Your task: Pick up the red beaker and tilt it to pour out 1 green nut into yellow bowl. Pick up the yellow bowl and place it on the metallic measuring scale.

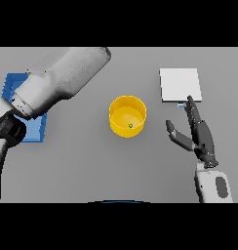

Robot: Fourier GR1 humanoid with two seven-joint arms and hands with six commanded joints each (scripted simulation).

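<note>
Risk for us: right hand [201, 136], fingers apart beside the bowl [127, 116], could tip it and spill the nut [131, 126] before the scale [180, 84].

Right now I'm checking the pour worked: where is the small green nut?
In the head view, the small green nut lies inside the round yellow bowl at table centre, left of the open right hand.

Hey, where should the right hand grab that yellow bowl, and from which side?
Grip the yellow bowl by its side wall, from its right. It stands upright with round walls, and the open right hand sits beside it, thumb facing the bowl. Keep it level: a green nut lies inside.
</note>
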